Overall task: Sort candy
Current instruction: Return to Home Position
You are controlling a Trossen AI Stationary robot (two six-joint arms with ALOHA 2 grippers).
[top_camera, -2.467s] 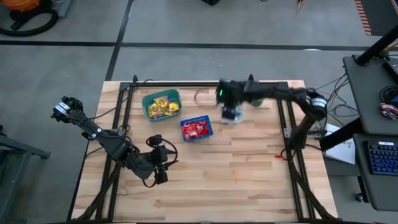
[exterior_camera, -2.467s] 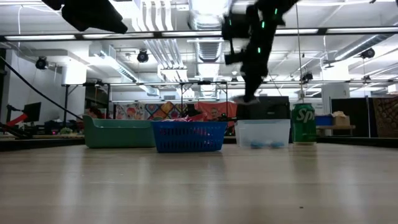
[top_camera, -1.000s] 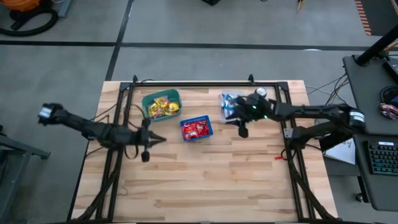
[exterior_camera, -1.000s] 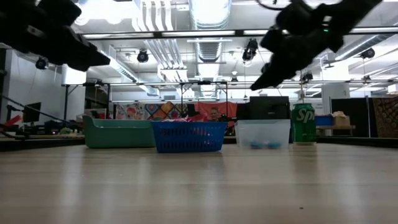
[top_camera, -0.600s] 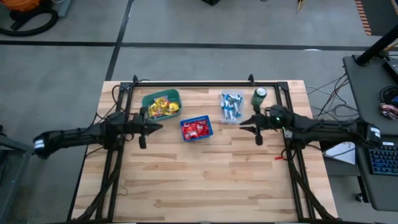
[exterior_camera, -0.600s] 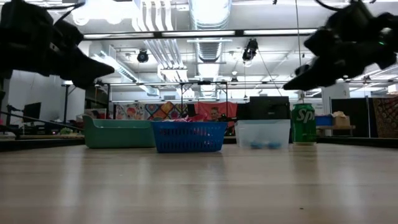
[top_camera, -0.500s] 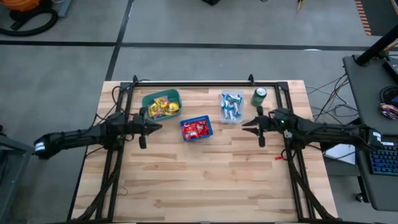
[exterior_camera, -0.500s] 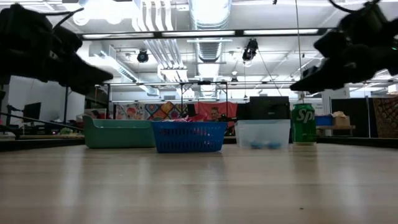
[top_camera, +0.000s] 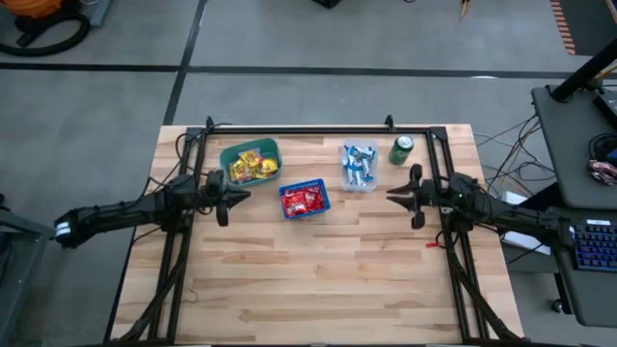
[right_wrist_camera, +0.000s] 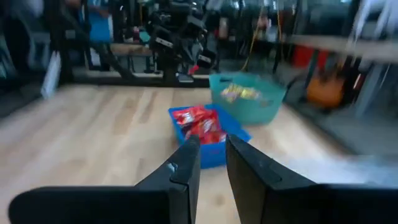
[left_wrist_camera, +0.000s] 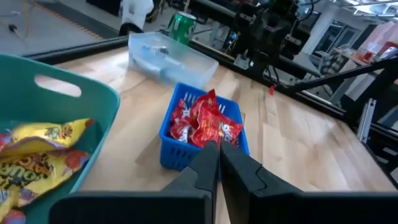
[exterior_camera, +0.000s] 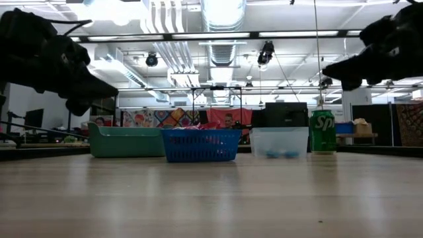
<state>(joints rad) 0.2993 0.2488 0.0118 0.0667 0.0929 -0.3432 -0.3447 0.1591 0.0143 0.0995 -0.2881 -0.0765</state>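
The candy lies sorted in three containers at the table's far side. Yellow pieces fill the green basket [top_camera: 250, 162] [left_wrist_camera: 37, 143]. Red pieces fill the blue basket [top_camera: 305, 200] [right_wrist_camera: 208, 140]. Blue-and-white pieces sit in the clear tub [top_camera: 359, 166] [exterior_camera: 279, 142]. My left gripper [top_camera: 239, 196] [left_wrist_camera: 219, 146] hovers shut at the table's left side, just near of the green basket, pointing level at the blue basket. My right gripper [top_camera: 390, 196] [right_wrist_camera: 212, 140] hovers at the right side, pointing level at the blue basket. A narrow gap shows between its fingers and nothing is in it.
A green drink can [top_camera: 401, 149] [exterior_camera: 322, 132] stands right of the clear tub. A black metal frame [top_camera: 289, 130] runs along the table's far, left and right edges. The near half of the wooden table [top_camera: 318, 280] is bare board.
My right gripper has drawn back from above the clear tub toward the table's right edge and levelled out. My left gripper has shifted a little toward the far edge as its arm pulled back, and has rolled about its own axis. The candy and containers have not moved.
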